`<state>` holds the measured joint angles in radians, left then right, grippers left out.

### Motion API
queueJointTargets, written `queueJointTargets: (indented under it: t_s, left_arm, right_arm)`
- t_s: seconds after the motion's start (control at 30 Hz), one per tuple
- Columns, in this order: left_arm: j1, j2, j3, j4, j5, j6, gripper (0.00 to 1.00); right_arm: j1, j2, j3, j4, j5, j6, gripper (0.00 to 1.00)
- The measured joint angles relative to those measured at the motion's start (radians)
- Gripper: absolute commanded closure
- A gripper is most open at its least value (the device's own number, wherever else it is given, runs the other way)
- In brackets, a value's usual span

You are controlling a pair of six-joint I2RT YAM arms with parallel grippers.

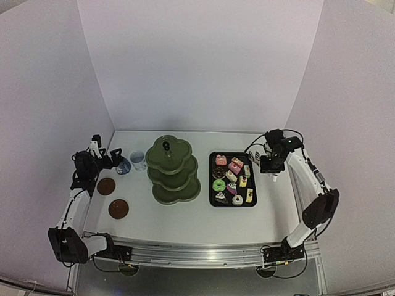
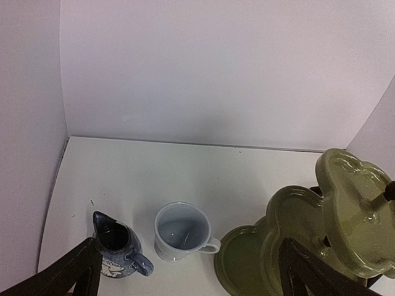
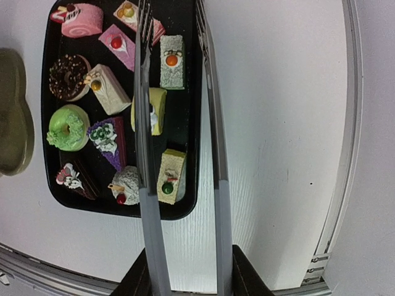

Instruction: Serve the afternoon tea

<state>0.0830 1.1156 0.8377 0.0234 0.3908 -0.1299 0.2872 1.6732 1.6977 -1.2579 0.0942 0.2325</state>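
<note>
1. Nearest you, both arm bases sit at the metal rail (image 1: 197, 254) along the table's front edge.
2. On the near left of the white table (image 1: 197, 219), two brown round discs (image 1: 118, 208) lie flat. They are apart from each other and left of the stand.
3. Right of centre is the black tray (image 3: 182, 126), its long side running near to far. All the pastries (image 3: 65, 128) sit in it in rough rows: pink, green, yellow, white and dark ones.
4. In the centre, the dark green three-tier stand (image 1: 173, 169) is upright, just left of the tray with a gap showing between them.
5. The right gripper (image 3: 188, 265) is clenched on the metal tongs (image 3: 145, 154), with one tong arm against each finger. It hangs just right of the tray's far half.
   - The tong arms stand parted.
   - In the right wrist view, one arm crosses in front of the tray's right-hand pastries and the other in front of its right rim.
   - You cannot tell whether a tip touches a pastry.
6. On the far left, the white cup (image 2: 182, 233) is upright, near the stand's left side, with its handle toward the stand. The small blue jug (image 2: 117, 253) is just left of the cup, not touching it, and dark inside.
7. The left gripper (image 2: 188, 259) is released, its fingers (image 2: 77, 274) spread wide with nothing grasped. It hovers just left of the jug, which shows beside one finger in the left wrist view.
8. Farthest back, white walls (image 1: 197, 61) close the table on three sides.
</note>
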Motion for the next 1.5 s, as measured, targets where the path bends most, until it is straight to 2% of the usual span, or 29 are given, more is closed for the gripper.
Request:
queueJointTargets:
  t_s: [0.3,0.73,1.13,1.27,1.43,1.5]
  left_arm:
    - [0.000,0.000,-0.024,0.013,0.002,-0.001,0.00]
    - [0.000,-0.005,-0.035,0.015,0.001,-0.002,0.00]
    - [0.000,-0.011,-0.055,0.030,0.000,-0.002,0.00]
    - [0.000,-0.011,-0.055,0.031,0.000,-0.002,0.00]
    - [0.000,-0.012,-0.057,0.033,0.000,-0.002,0.00]
    - [0.000,-0.013,-0.062,0.036,0.000,-0.002,0.00]
  right_arm:
    - [0.052,-0.029,-0.126,0.038,0.038,-0.001,0.66]
    - [0.052,0.025,-0.162,0.120,0.033,0.005,0.62]
    - [0.052,0.046,-0.209,0.152,0.012,0.008,0.63]
    - [0.052,0.071,-0.215,0.155,0.009,0.010,0.70]
    - [0.056,0.077,-0.215,0.163,0.000,0.015,0.93]
    - [0.057,0.077,-0.215,0.165,0.001,0.013,0.98]
